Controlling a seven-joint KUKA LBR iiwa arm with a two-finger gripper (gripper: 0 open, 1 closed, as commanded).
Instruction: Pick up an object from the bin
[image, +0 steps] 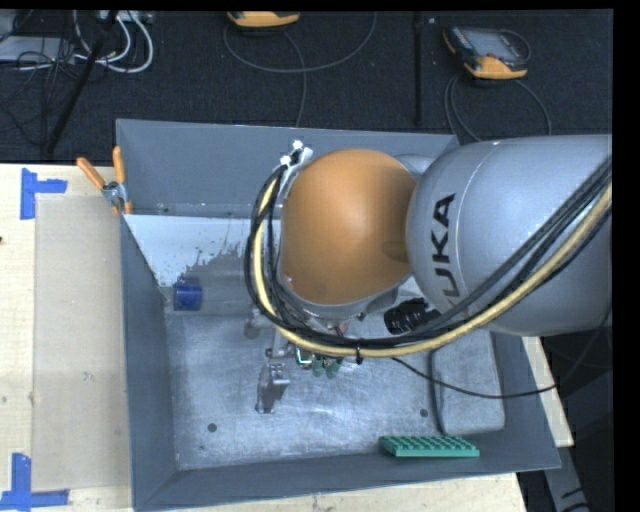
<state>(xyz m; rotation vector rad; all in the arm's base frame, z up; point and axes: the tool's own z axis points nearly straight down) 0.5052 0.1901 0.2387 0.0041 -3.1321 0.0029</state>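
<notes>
The end effector (268, 392) hangs low over the grey floor of the bin (150, 400), a little left of the floor's middle. It sits below the orange cover (345, 225) on the arm's wrist. Most of it is hidden under that cover and the loop of black and yellow cables (262, 250) that runs round it. Whether it is spread or pressed together cannot be told from this angle, nor whether it touches the floor. The patch of floor right under it looks bare and speckled.

Besides a flat grey slab at the right side, two loose things lie in the bin, and both are apart from the end effector. A small blue block (187, 295) sits up and to the left, close to the bin's far left corner where the sloped wall meets the floor. A flat green toothed strip (430, 447) lies lengthwise against the near wall, towards the near right corner and well away from the end effector.

The silver arm (510, 240) comes in from the right and covers much of the right half of the bin.
</notes>
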